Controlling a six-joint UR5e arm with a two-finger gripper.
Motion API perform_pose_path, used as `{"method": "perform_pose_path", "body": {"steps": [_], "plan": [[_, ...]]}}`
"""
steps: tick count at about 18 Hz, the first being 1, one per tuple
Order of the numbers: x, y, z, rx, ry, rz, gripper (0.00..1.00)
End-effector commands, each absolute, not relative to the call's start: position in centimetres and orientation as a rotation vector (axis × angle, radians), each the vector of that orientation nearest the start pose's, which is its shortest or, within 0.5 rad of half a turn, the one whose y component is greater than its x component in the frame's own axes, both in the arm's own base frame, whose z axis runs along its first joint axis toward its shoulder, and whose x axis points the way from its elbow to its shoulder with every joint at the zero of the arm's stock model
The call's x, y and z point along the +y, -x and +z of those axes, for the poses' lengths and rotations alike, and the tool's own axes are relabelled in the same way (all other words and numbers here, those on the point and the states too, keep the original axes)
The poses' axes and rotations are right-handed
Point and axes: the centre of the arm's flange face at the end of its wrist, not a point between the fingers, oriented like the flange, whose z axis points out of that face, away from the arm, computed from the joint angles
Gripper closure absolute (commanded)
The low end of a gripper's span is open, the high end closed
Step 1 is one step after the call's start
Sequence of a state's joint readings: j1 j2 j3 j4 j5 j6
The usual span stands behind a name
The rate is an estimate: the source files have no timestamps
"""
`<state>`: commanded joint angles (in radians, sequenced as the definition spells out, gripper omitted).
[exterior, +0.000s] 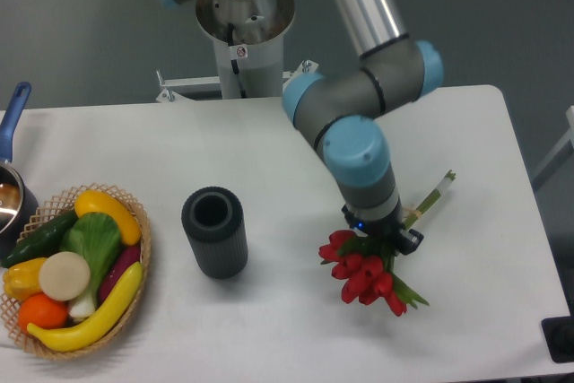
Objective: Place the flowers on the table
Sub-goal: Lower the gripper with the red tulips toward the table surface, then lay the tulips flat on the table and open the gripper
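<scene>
While beside the flowers (366,274), ribbed cylinder (215,232), basket (134,262) beyond.

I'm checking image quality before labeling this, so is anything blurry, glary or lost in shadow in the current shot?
Fixed camera view: even, soft light, no strong glare on the white table; the flowers look sharp; faint shadow beside the ribbed cylinder; the gripper is mostly hidden under the wrist.

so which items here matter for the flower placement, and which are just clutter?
Job:
flowers
gripper, holding the flowers
table

Lying about:
dark ribbed cylinder
wicker basket of fruit and vegetables
pot with blue handle, at left edge
</scene>
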<state>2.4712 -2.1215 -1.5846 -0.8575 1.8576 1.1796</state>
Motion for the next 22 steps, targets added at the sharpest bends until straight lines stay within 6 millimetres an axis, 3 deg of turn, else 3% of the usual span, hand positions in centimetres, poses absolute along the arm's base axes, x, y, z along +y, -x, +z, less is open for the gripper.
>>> {"method": "perform_pose_path", "body": {"steps": [9, 12, 14, 15, 18, 20, 22], "plan": [[49.8, 46.0, 21.8, 0.427, 3.277, 0.426, 0.59], [50.0, 46.2, 22.0, 0.427, 3.271, 0.434, 0.42], [50.0, 46.2, 22.2, 0.427, 3.263, 0.441, 0.17], [50.0, 46.1, 22.4, 0.426, 3.261, 0.445, 0.12], [49.9, 46.0, 24.1, 0.416, 3.236, 0.465, 0.0], [49.9, 45.6, 26.6, 0.406, 3.183, 0.473, 0.0], [49.7, 45.1, 30.4, 0.381, 3.093, 0.485, 0.0]]}}
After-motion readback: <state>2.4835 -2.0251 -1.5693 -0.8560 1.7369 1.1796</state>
